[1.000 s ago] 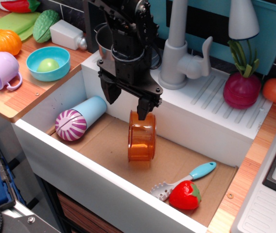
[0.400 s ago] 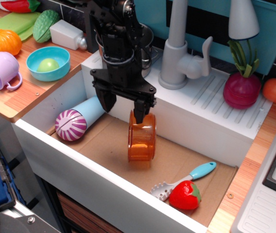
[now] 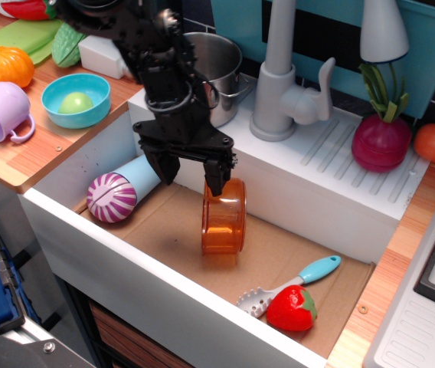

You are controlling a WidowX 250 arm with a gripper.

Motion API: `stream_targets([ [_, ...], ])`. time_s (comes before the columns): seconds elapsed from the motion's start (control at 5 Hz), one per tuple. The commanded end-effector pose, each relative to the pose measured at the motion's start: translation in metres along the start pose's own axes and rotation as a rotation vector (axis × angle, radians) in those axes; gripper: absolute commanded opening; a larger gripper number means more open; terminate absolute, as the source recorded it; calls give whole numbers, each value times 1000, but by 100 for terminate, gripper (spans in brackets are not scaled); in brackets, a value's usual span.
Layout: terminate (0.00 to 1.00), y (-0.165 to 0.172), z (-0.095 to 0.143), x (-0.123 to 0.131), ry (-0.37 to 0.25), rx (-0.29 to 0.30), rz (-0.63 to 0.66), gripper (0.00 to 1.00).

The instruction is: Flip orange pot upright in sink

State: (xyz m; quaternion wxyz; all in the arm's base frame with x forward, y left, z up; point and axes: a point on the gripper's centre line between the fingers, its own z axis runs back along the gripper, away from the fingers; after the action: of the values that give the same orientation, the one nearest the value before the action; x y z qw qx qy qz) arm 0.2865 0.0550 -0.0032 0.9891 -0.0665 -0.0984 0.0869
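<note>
The translucent orange pot (image 3: 224,217) lies on its side on the brown floor of the white sink (image 3: 103,230), its open mouth facing left. My black gripper (image 3: 190,175) hangs open just above and to the left of the pot. Its right finger (image 3: 215,175) is at the pot's upper rim; I cannot tell whether it touches. The left finger (image 3: 165,165) stands clear of the pot. Nothing is held.
In the sink lie a blue cup with a purple onion toy (image 3: 120,192) at the left, and a strawberry (image 3: 291,307) with a blue-handled spatula (image 3: 290,283) at the front right. A steel pot (image 3: 217,65) and grey faucet (image 3: 282,84) stand behind. The drainboard (image 3: 332,153) lies to the right.
The arm has swung left, uncovering the steel pot. The open gripper has shifted a little left over the orange pot's rim. The pot has not moved.
</note>
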Motion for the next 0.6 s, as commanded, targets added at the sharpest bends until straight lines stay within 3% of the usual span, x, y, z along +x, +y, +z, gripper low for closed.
stream_targets([
  [0.0, 0, 1, -7, 8, -71, -57, 7, 100],
  [0.4, 0, -12, -13, 12, -113, -154, 31, 100],
])
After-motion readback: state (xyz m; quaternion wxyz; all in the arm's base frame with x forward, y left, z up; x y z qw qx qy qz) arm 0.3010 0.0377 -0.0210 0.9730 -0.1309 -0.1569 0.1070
